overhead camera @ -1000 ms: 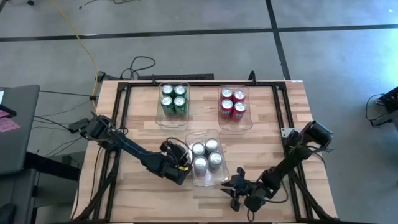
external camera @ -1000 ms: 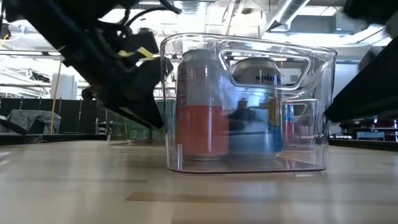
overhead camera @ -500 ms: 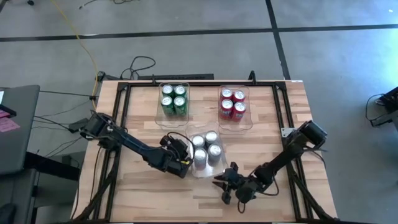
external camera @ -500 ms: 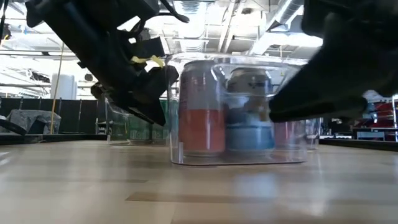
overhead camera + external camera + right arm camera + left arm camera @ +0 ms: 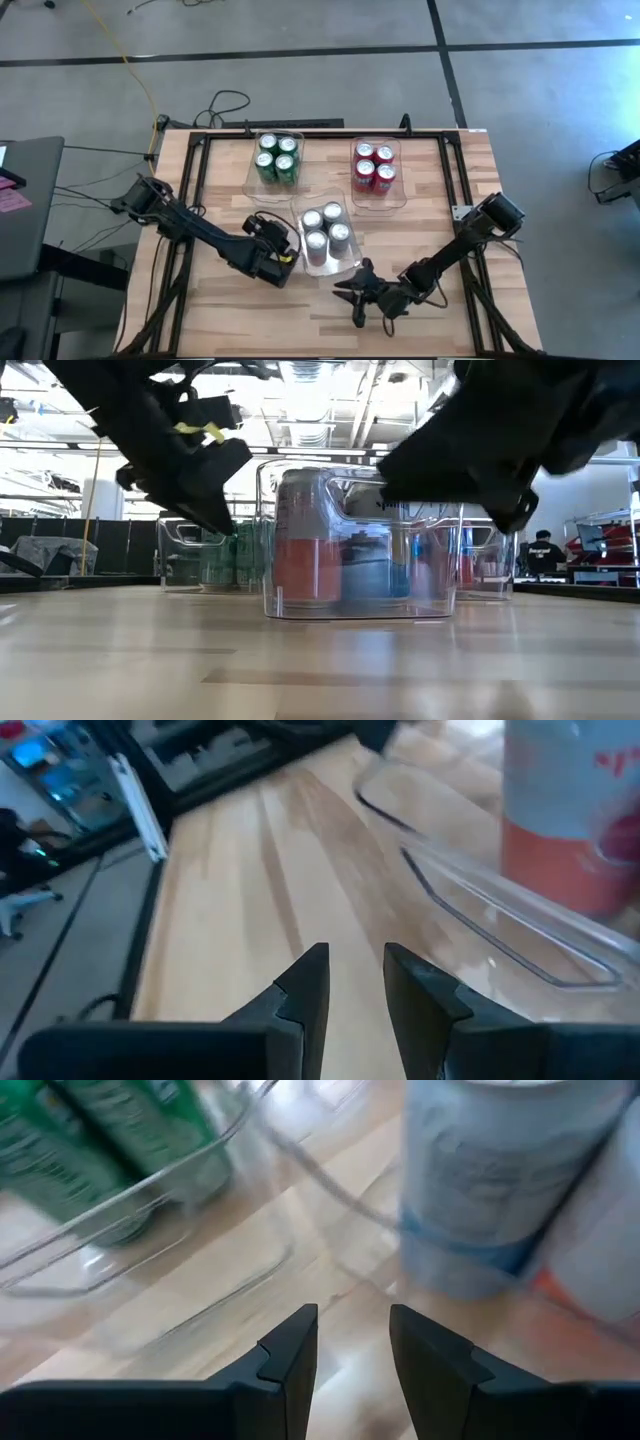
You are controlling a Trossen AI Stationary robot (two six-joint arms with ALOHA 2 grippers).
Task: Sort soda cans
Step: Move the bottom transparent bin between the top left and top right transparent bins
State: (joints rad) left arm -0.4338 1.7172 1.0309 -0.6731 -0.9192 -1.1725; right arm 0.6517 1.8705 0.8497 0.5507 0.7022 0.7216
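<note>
High view: the bin of silver cans point(image 5: 323, 236) has slid toward the green point(image 5: 276, 160) and red point(image 5: 374, 167) bins, nudged by the left end effector point(image 5: 283, 256) and right end effector point(image 5: 353, 290), both slightly parted and grasping nothing, so sorting looks finished.

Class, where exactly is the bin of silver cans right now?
High view: the bin of silver cans sits mid-table, nearer the front than the green cans and red cans, beside the left gripper.

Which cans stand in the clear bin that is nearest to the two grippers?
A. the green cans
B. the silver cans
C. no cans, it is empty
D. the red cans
B: in the high view the silver cans fill the near bin, between the left gripper and the right gripper.
</note>
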